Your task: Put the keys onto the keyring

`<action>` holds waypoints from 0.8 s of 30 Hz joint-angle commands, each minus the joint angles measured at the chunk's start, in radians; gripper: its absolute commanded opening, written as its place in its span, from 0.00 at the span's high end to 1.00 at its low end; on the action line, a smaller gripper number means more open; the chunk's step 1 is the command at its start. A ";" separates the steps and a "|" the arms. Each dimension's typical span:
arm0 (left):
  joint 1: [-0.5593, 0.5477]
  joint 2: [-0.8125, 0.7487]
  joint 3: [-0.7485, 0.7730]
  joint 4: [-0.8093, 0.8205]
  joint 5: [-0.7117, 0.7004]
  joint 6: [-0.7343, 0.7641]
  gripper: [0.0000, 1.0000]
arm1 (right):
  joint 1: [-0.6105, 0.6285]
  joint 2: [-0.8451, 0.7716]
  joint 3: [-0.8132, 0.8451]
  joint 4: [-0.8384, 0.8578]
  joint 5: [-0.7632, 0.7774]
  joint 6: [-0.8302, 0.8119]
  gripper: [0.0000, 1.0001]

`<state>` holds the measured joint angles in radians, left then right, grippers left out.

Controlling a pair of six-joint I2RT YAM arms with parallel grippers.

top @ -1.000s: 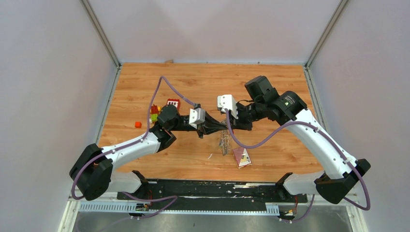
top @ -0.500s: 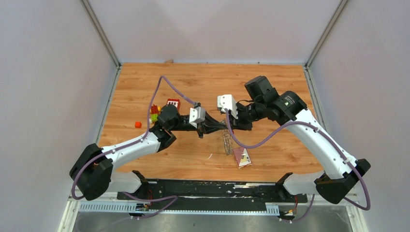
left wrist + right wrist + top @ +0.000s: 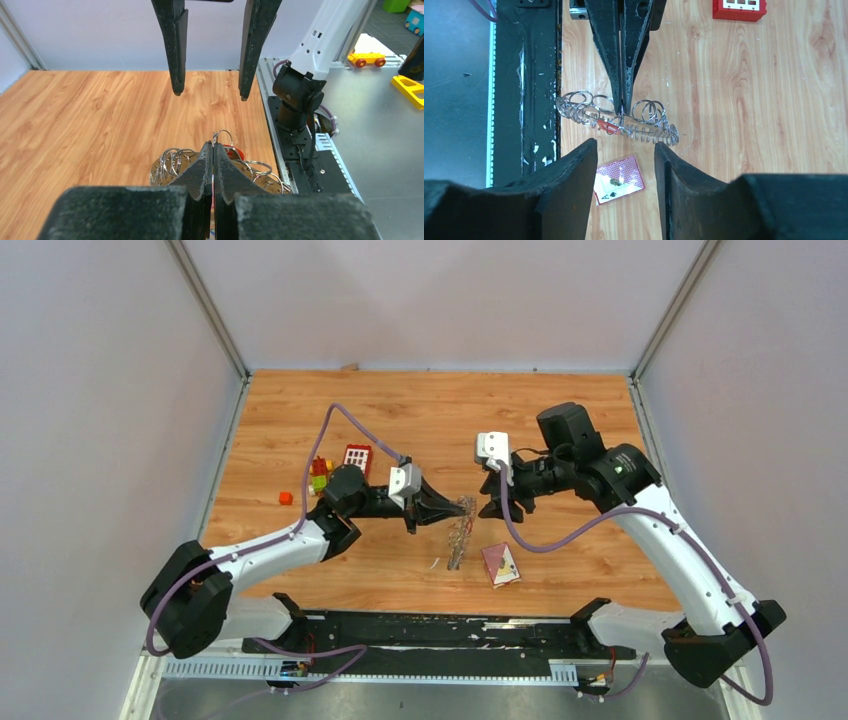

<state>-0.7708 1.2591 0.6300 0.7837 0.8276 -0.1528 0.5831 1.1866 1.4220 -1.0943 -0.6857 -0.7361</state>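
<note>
The keyring (image 3: pixel 459 536) is a silvery ring carrying several small split rings. It hangs edge-on from my left gripper (image 3: pixel 463 505), which is shut on its rim, above the wooden table. In the left wrist view the shut jaws (image 3: pixel 213 145) pinch the keyring (image 3: pixel 172 162); a red key tag (image 3: pixel 234 150) shows just behind them. My right gripper (image 3: pixel 497 510) is open and empty, a short way right of the ring. In the right wrist view (image 3: pixel 625 150) the keyring (image 3: pixel 649 131) and red tag (image 3: pixel 608 126) lie beyond its fingertips. No blue or green tag shows.
A maroon playing card (image 3: pixel 501 565) lies on the table near the front edge, below the ring, and shows in the right wrist view (image 3: pixel 619 179). A red block with white squares (image 3: pixel 357 454), stacked coloured bricks (image 3: pixel 320 473) and a small orange brick (image 3: pixel 286 498) sit at the left.
My right gripper has let go of the keyring, opened and drawn back to the right. The left gripper still holds the ring, which now hangs tilted a little lower.
</note>
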 commanded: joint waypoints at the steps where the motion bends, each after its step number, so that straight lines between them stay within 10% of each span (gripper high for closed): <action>1: 0.001 -0.052 0.004 0.064 -0.018 -0.014 1.00 | -0.043 -0.031 -0.071 0.119 -0.173 0.049 0.52; 24: 0.001 -0.072 0.005 0.004 -0.047 0.034 1.00 | -0.109 0.036 -0.199 0.255 -0.317 0.152 0.76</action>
<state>-0.7708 1.2320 0.6289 0.7361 0.7906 -0.1394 0.4850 1.2224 1.2297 -0.8768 -0.9676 -0.5961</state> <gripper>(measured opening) 0.006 0.277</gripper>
